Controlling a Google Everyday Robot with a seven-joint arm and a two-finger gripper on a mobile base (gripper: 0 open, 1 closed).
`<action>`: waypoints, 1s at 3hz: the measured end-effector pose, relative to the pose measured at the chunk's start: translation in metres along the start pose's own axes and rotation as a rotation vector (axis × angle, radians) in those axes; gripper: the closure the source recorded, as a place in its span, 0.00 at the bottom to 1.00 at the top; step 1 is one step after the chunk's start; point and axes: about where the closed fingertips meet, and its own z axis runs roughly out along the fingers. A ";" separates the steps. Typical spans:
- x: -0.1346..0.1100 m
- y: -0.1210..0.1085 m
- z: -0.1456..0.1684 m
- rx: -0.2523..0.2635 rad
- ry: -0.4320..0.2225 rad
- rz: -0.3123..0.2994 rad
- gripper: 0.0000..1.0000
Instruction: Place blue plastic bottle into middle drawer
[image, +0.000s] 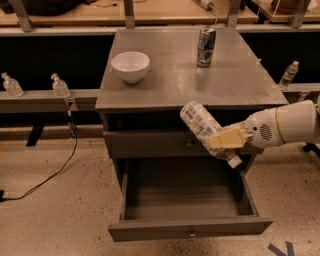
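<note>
My gripper (224, 141) reaches in from the right and is shut on the blue plastic bottle (200, 123). The bottle is clear with a white-and-blue label. It is tilted, base up to the left and white cap (234, 162) down to the right. I hold it in front of the cabinet, above the right side of the middle drawer (190, 231). The drawer is pulled out, a wide grey tray with nothing showing on its floor. The bottle is clear of the drawer's walls.
On the grey cabinet top (170, 85) stand a white bowl (130, 65) and a dark tall drink can (205, 46). Small pump bottles (60, 86) stand on the ledge at left, another bottle (288, 75) at right. A black cable (55, 172) trails on the floor.
</note>
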 end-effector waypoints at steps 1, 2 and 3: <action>0.034 -0.019 0.018 -0.017 0.137 -0.162 1.00; 0.079 -0.046 0.031 -0.039 0.248 -0.289 1.00; 0.085 -0.051 0.033 -0.041 0.263 -0.321 1.00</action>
